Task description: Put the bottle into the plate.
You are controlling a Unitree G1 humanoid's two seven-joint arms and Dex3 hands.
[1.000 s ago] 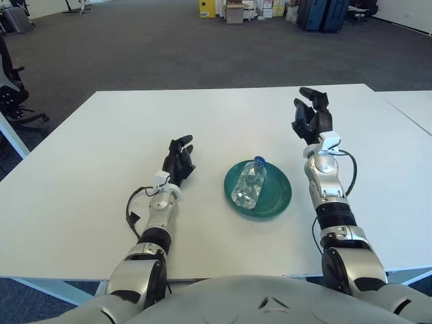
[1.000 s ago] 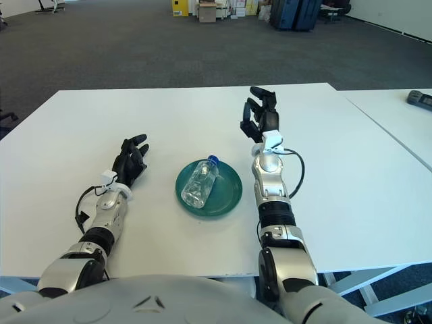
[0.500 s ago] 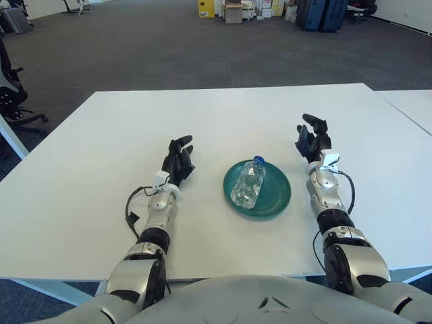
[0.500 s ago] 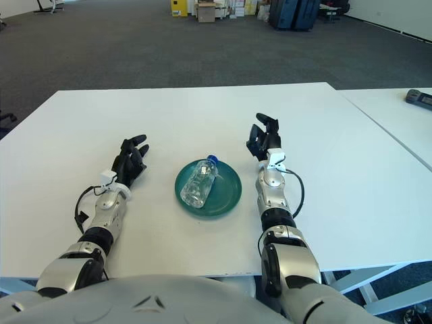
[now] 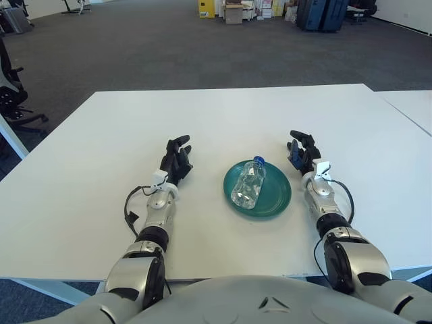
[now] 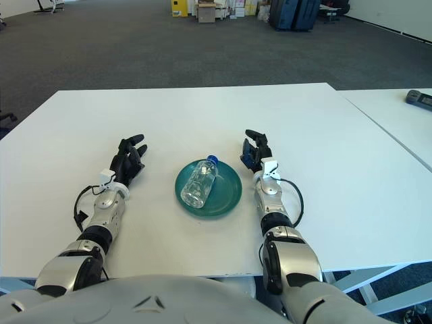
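A clear plastic bottle (image 5: 248, 184) with a blue cap lies on its side in the round green plate (image 5: 277, 196) at the middle of the white table. My right hand (image 5: 302, 150) rests on the table just right of the plate, fingers spread and empty. My left hand (image 5: 177, 156) rests on the table left of the plate, fingers relaxed and empty. Neither hand touches the bottle or the plate.
The white table (image 5: 223, 118) stretches far ahead and to both sides. A second white table (image 6: 398, 118) stands to the right with a dark object (image 6: 420, 98) on it. Office chairs (image 5: 10, 94) stand at the far left.
My right hand has come down from raised above the table to rest on it beside the plate. The bottle, plate and left hand have not moved.
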